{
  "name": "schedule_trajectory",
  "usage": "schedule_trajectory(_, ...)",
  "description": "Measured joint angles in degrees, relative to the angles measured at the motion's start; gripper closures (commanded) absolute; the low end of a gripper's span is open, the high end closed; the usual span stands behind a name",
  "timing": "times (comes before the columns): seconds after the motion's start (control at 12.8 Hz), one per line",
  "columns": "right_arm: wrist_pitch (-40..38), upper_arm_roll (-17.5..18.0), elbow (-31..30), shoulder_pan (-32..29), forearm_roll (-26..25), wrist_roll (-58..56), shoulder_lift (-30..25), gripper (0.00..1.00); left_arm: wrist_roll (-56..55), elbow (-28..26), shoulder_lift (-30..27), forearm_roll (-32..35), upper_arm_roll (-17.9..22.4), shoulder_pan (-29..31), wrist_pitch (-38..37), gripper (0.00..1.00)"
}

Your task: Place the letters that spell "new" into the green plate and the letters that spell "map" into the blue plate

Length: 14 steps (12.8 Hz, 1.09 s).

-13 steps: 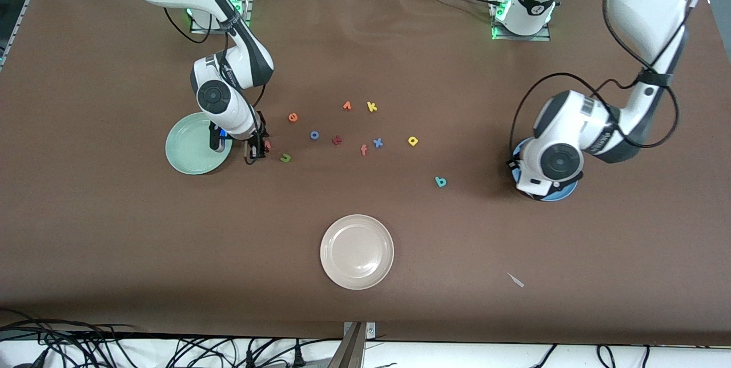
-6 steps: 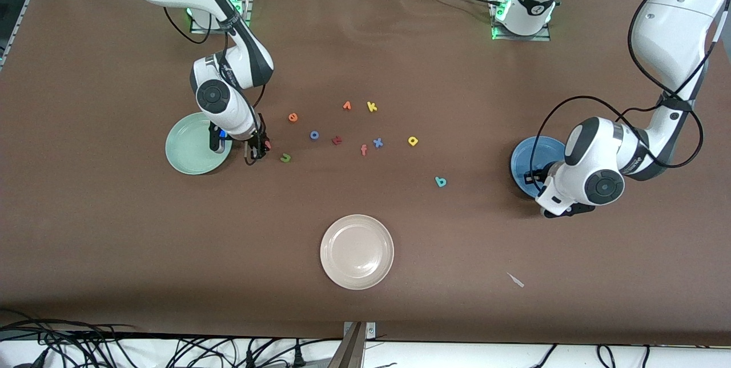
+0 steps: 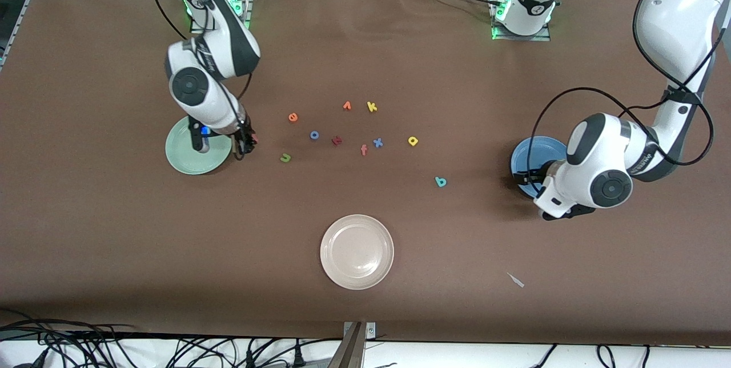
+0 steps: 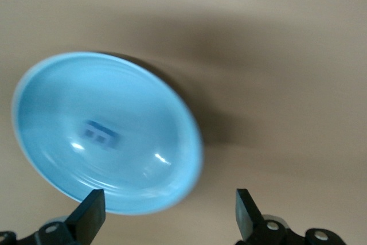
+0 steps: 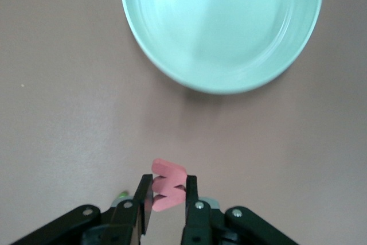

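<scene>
The brown table (image 3: 114, 231) carries 3 plates. The beige-white plate (image 3: 357, 252) sits near the edge closest to the front camera and takes no part. The green plate (image 3: 185, 159) lies toward the right arm's end and is empty; the blue plate (image 3: 528, 154) lies toward the left arm's end, and the left wrist view shows the blue "m" (image 4: 98, 133) flat in its middle.

The left gripper (image 4: 166, 213) hangs over the table just off the blue plate's rim, its fingers spread wide and holding nothing. The right gripper (image 5: 166, 196) hangs over bare table just beside the green plate, its fingers pinched tight on the salmon-red "w" (image 5: 168, 183), which stands edge-up between them.

Loose letters cluster mid-table: the orange "e" (image 3: 293, 117), green "n" (image 3: 285, 157), yellow "p" (image 3: 413, 140) and teal "a" (image 3: 440, 182), the last nearest the blue plate. Among them lie the blue "o" (image 3: 314, 135), dark red letter (image 3: 337, 140), salmon "f" (image 3: 364, 150) and yellow "k" (image 3: 372, 107).

The main risk, as I judge it: the "w" is gripped only by its lower part, so it could twist or slip during the carry, or be let go short of the rim and land on the table. Later, the "f" or "k" could be picked by mistake.
</scene>
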Motion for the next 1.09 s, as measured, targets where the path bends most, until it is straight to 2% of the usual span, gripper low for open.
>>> schedule_trajectory(0.23,-1.3,-5.3,-2.1,-0.1,0.0,-13.4,-1.1,0.85,-11.5,-2.6,0.0,-0.1,-6.4,-1.4,7.4,0.00)
schedule_trajectory(0.39,0.4,-8.7,-4.1,-0.2,0.0,-21.2,-0.4,0.85,-17.1,-6.5,0.0,0.4,-7.4,-3.1,16.1,0.00)
schedule_trajectory(0.55,4.5,-10.7,-6.8,-0.3,0.0,-27.1,1.1,0.81,-22.8,-11.6,0.2,7.6,-7.4,-4.5,25.4,0.00)
schedule_trajectory(0.62,7.4,-11.0,-8.3,-0.3,0.0,-28.5,2.3,0.65,-27.6,-14.1,0.4,12.7,-7.4,-5.1,28.8,0.00)
schedule_trajectory(0.7,9.8,-11.0,-9.4,-0.3,0.0,-29.2,3.5,0.16,-32.1,-15.7,0.6,17.1,-7.4,-6.0,30.7,0.00)
schedule_trajectory(0.78,10.9,-11.0,-9.8,-0.3,0.0,-29.3,4.4,0.00,-35.7,-16.2,1.3,20.1,-7.3,-6.9,31.6,0.01)
schedule_trajectory(1.09,10.0,-10.5,-9.0,-0.2,0.0,-29.7,4.2,0.00,-41.4,-14.5,4.5,21.7,-6.9,-8.4,32.6,0.03)
